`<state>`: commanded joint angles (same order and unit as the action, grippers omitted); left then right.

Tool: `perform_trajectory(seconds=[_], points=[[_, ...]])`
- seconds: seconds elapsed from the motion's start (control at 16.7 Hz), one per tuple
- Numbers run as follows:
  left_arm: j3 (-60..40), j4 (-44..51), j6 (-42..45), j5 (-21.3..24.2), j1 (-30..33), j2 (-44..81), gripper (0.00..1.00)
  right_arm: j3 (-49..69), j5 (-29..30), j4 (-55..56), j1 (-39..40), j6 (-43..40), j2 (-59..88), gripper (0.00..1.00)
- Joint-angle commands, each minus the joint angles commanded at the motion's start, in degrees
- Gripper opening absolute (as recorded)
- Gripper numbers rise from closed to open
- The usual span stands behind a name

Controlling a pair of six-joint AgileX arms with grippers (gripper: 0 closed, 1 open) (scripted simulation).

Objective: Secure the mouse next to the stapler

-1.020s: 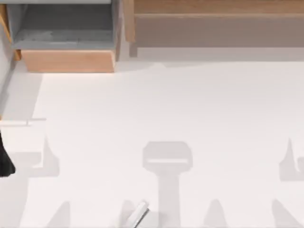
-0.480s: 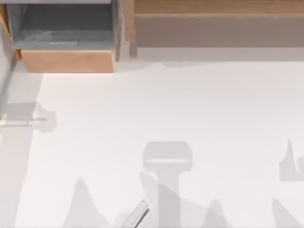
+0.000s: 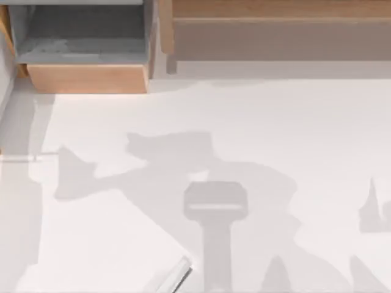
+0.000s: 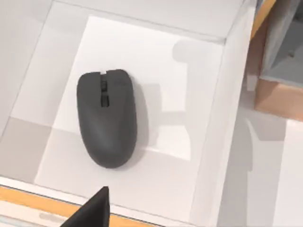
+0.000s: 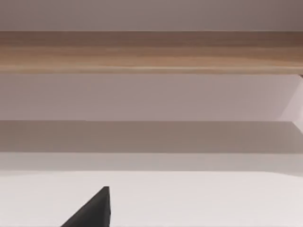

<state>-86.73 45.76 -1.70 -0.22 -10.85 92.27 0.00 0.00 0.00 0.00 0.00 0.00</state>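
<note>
Mouse first: through my left wrist camera I see the dark grey, rounded computer mouse [image 4: 107, 117] lying flat on the white floor of a shallow white tray [image 4: 208, 137], nearer one side wall than the other and touching neither. A black fingertip [image 4: 94, 210] of my left gripper pokes into that view, apart from the mouse; whether the fingers are spread or closed I cannot tell. Beside the tray sits a light wooden box with a grey inside [image 4: 279, 61]. From above, I see the white table [image 3: 244, 122], the wooden open drawer [image 3: 85, 55] at its far left and a long wooden shelf [image 3: 275, 24] at the back. My right wrist camera faces that wooden shelf [image 5: 151, 52], one black fingertip [image 5: 94, 210] in frame; its opening I cannot tell either.
</note>
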Motion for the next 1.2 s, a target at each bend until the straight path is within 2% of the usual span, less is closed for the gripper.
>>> perform_trajectory(seconds=[0.66, 0.9, 1.2], points=[[-46.46, 24.74, -1.15, -0.11, -7.36, 49.17, 1.0, 0.0, 0.0, 0.0, 0.0, 0.0, 0.0, 1.0], [-53.64, 29.48, -1.33, 0.1, -7.2, 56.58, 1.0, 0.0, 0.0, 0.0, 0.0, 0.0, 0.0, 1.0], [-53.98, 29.77, -1.34, 0.13, -7.13, 56.94, 1.0, 0.0, 0.0, 0.0, 0.0, 0.0, 0.0, 1.0]])
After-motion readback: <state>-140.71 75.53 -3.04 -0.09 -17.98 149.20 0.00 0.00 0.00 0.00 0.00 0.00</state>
